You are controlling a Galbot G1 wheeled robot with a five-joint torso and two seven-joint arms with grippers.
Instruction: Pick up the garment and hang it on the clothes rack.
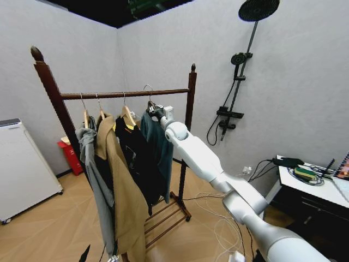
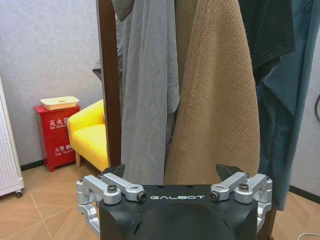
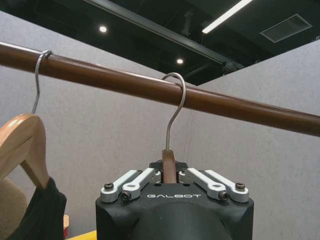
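Observation:
The garment, a dark teal top on a wooden hanger, hangs at the right end of the clothes rack. Its metal hook sits over the rack's bar. My right gripper is shut on the hanger's neck just below the bar, and in the right wrist view the right gripper pinches the wooden neck. My left gripper is open and holds nothing. It is low down, facing the hanging clothes and the rack's upright, with the teal garment to one side.
A grey garment, a long tan coat and a black jacket share the bar. A black shower stand is on the right wall. White appliance left, desk right, cables on the floor.

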